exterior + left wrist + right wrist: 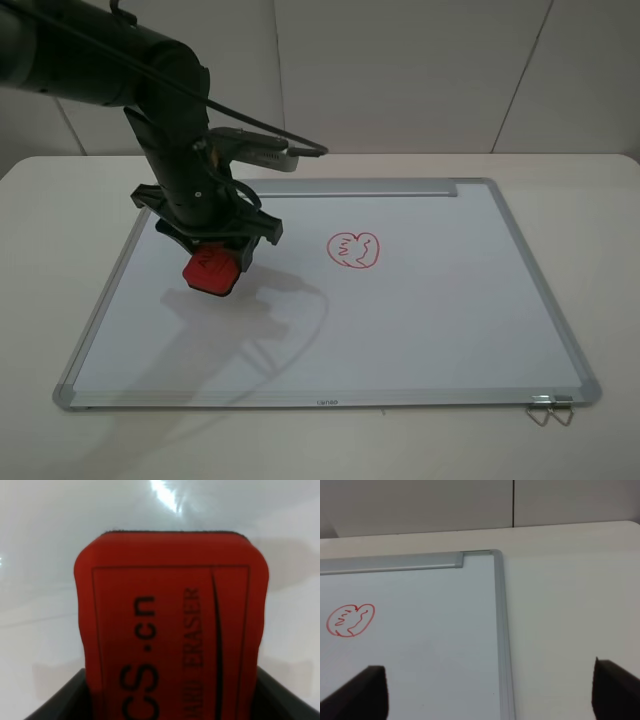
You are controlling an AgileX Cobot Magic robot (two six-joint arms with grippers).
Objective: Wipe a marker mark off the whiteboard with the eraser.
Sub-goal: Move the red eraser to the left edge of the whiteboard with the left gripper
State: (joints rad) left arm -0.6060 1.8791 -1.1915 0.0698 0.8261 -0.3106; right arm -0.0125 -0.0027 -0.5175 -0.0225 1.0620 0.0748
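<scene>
The red eraser [210,272] with dark lettering is held in my left gripper [214,258], which is shut on it, low over the left part of the whiteboard [430,320]. In the left wrist view the eraser [170,630] fills the frame, its black felt edge towards the white board surface. A cluster of overlapping ovals shows in no view. The only red drawing is a single heart-shaped scribble [353,250] near the board's middle, to the right of the eraser and apart from it. My right gripper [492,692] stands open off the board's near side, with the scribble [350,620] in its view.
The board lies on a white table [600,200], with its silver tray strip [350,188] along the far edge. A small metal wire clip [550,410] lies at the board's near right corner. A black cable [270,130] loops off the left arm.
</scene>
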